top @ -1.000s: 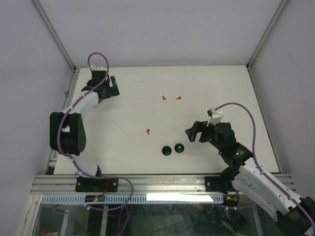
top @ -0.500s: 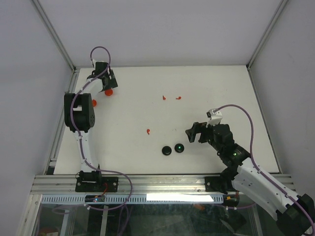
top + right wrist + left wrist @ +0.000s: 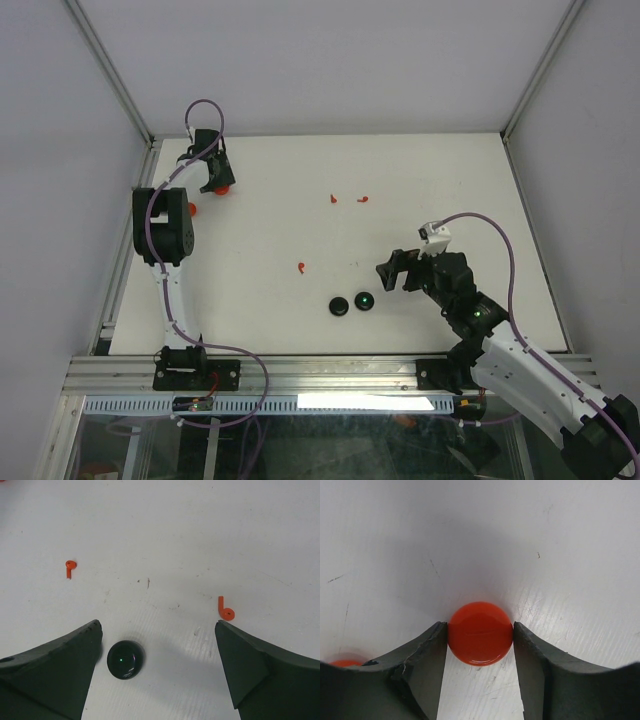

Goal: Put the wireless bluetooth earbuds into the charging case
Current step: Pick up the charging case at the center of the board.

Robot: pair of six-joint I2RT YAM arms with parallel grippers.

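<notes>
My left gripper (image 3: 480, 625) is down at the table's far left corner, shut on a round red charging case (image 3: 480, 633) that lies on the table; both fingers touch its sides. From above, that case (image 3: 222, 187) shows just under the left gripper (image 3: 219, 182). A second red case (image 3: 191, 209) lies beside the left arm. My right gripper (image 3: 158, 625) hovers open over a round black charging case (image 3: 125, 659) with a green light, which sits near its left finger. Red earbuds (image 3: 70, 566) (image 3: 226, 611) lie ahead of it. Three red earbuds (image 3: 333, 199) (image 3: 364, 199) (image 3: 300, 267) lie mid-table.
A second black case (image 3: 340, 306) sits just left of the lit one (image 3: 366, 299). White walls and metal posts close in the table at the back and sides. The edge of the other red case (image 3: 345, 663) peeks out behind my left finger.
The left arm has unfolded, uncovering the two red cases, and its jaws have come in from wide open onto the red case. The right arm has barely moved and stays open.
</notes>
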